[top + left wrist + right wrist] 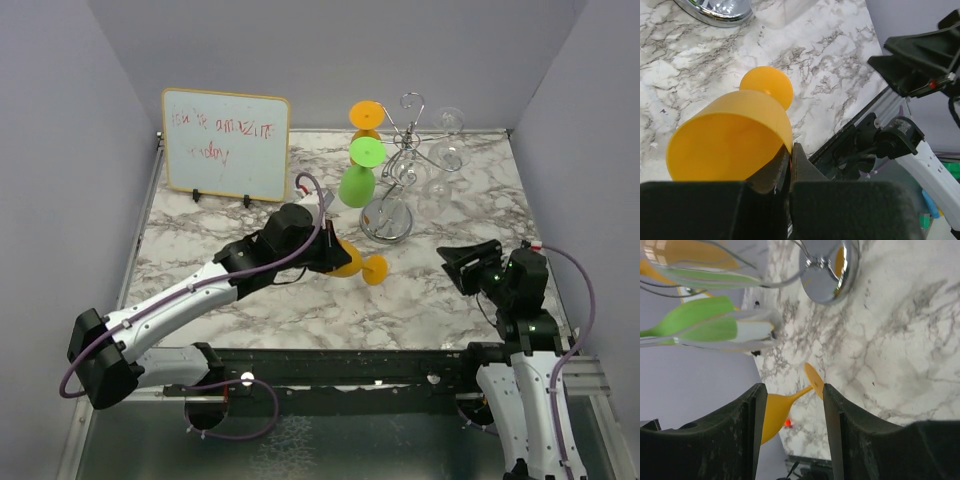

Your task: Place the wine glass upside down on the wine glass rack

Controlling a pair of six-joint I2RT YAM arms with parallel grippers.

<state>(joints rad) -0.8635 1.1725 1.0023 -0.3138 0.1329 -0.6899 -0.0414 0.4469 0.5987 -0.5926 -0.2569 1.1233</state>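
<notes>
My left hand (328,250) is clamped on the bowl rim of the orange wine glass (352,264), just in front of the wine glass rack (388,222). The glass slants downward, its foot pointing right along the rack's near side. My right hand (458,262), farther from the rack, stands apart and empty.

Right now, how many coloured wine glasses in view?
3: an orange glass tilted in the left fingers; a green glass and a second orange glass hanging upside down on the rack. Others may be hidden.
</notes>
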